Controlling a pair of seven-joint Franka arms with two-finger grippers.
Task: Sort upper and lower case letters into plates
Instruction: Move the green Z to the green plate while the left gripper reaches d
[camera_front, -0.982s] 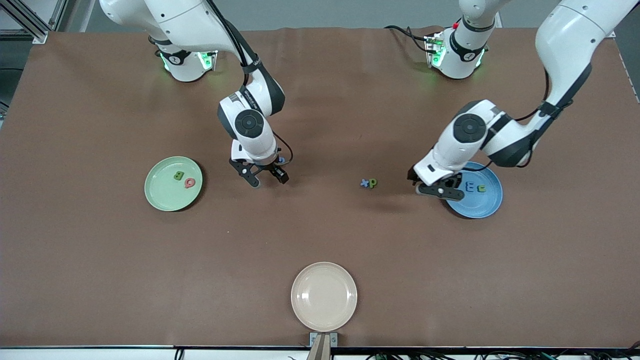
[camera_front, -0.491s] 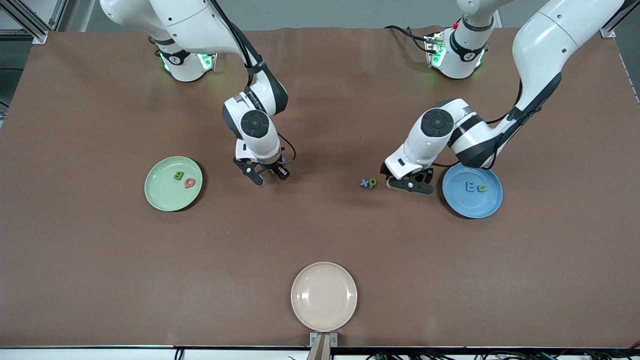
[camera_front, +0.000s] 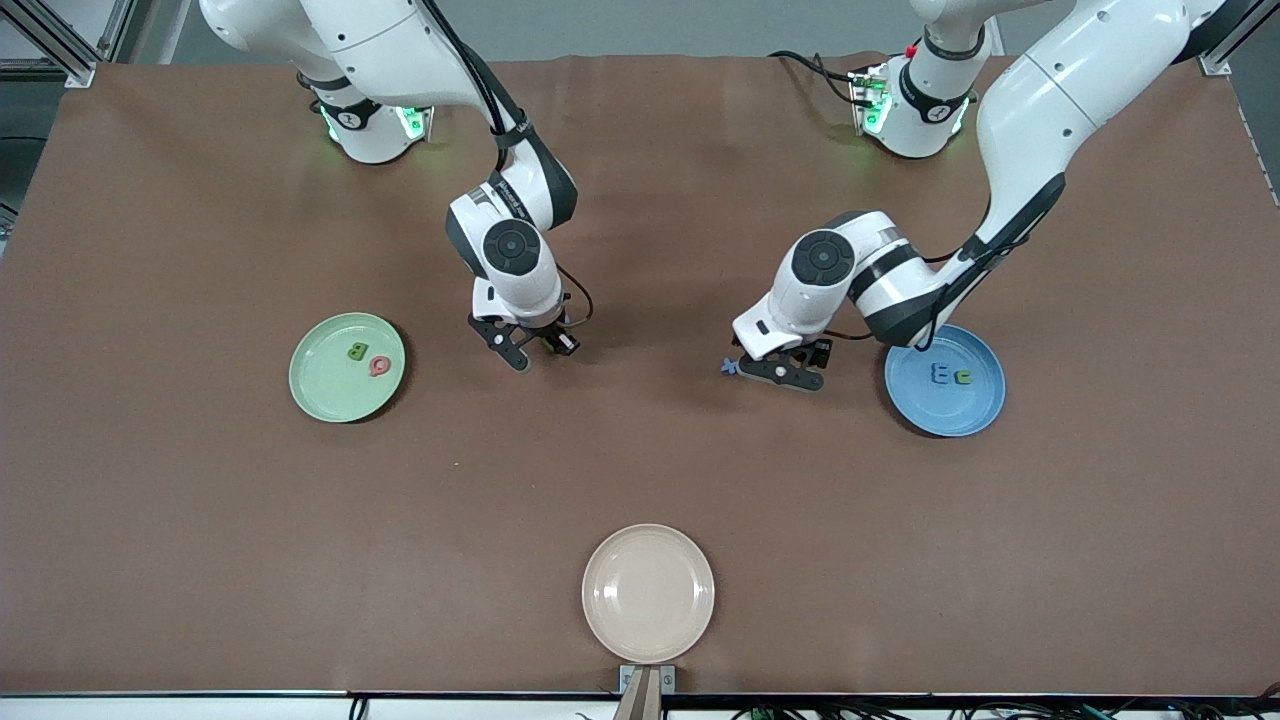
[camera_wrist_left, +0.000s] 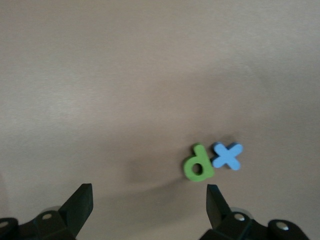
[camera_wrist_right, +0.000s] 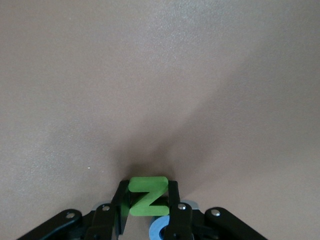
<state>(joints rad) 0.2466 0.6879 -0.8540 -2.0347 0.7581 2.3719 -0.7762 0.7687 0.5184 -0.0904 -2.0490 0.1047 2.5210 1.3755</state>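
Green Z (camera_wrist_right: 147, 196) pinched between the right gripper's (camera_front: 537, 350) fingers, a blue letter (camera_wrist_right: 159, 230) just beside it on the brown table (camera_front: 200, 520). Left gripper (camera_front: 775, 368) spread wide over the green p (camera_wrist_left: 198, 164) and blue x (camera_wrist_left: 227, 156), which touch. Mint plate (camera_front: 325, 395), toward the right arm's end, holds two letters; blue plate (camera_front: 975, 410), toward the left arm's end, holds two.
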